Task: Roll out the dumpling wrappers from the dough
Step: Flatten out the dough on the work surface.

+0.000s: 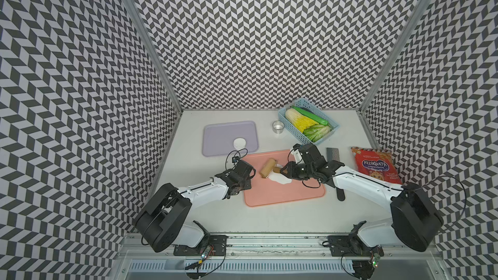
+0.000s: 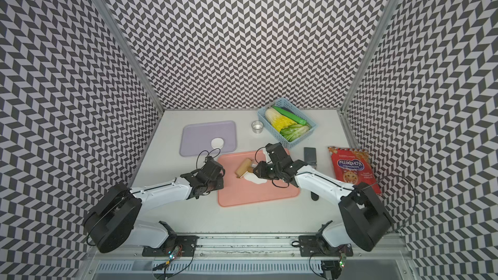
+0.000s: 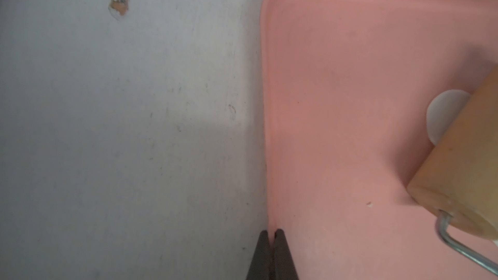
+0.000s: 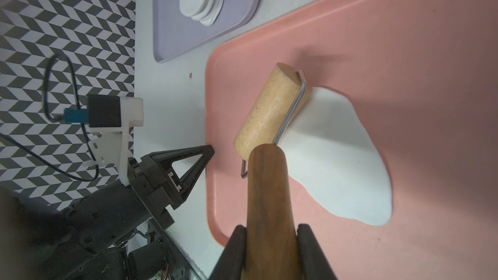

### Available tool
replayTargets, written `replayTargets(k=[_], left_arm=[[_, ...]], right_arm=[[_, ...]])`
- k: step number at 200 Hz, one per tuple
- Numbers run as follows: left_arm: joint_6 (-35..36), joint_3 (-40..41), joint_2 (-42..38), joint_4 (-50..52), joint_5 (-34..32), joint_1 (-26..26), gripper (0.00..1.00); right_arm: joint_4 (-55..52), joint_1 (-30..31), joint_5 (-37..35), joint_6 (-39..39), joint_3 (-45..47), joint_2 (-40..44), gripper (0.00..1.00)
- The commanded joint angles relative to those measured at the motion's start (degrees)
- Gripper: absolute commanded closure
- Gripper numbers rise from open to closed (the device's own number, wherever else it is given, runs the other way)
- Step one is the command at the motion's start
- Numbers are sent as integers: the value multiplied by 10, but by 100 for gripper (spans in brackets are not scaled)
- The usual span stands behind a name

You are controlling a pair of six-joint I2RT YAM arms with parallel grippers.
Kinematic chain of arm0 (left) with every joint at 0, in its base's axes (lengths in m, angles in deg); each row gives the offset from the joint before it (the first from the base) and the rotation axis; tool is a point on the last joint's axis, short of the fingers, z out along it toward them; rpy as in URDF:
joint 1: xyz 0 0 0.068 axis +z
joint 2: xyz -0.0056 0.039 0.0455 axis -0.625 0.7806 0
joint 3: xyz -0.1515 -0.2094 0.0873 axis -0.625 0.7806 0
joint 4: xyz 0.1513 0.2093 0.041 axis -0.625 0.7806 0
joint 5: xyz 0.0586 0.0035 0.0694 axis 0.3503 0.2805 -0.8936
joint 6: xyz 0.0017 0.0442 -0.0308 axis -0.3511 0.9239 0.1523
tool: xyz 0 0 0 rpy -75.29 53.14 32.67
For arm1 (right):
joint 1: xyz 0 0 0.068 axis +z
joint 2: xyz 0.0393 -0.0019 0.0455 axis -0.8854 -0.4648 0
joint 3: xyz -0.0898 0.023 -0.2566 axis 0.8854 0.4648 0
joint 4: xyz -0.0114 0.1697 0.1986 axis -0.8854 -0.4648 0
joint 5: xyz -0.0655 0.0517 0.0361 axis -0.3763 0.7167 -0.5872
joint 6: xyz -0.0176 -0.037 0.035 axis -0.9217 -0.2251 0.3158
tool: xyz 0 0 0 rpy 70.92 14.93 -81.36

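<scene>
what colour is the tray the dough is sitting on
Salmon pink. The tray under the dough shows best in the right wrist view.

A quick tally of the table

Two trays, one pink tray (image 1: 285, 197) and one purple tray (image 1: 223, 133). One wooden roller (image 1: 268, 167), one sheet of dough (image 1: 281, 179), one metal cup (image 1: 278, 127), one basket (image 1: 295, 130) holding four vegetables (image 1: 299, 122), one snack bag (image 1: 374, 165). One stack of wrappers (image 1: 239, 142), at least four discs from where I stand, the exact number hard to tell

Only legible text: "Конфеты", white on a purple oval, upside down on the red snack bag (image 1: 375, 168); smaller print unreadable.
</scene>
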Motion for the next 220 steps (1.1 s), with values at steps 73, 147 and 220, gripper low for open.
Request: replayTargets(k=[73, 147, 220], left_arm=[[13, 9, -3, 25, 7, 0, 100], [12, 9, -4, 28, 7, 0, 100], [12, 7, 4, 30, 6, 0, 100]], right_arm=[[-204, -44, -176, 37, 79, 194, 100], [-120, -39, -176, 58, 138, 136, 100], [-39, -30, -175, 70, 150, 45, 100]])
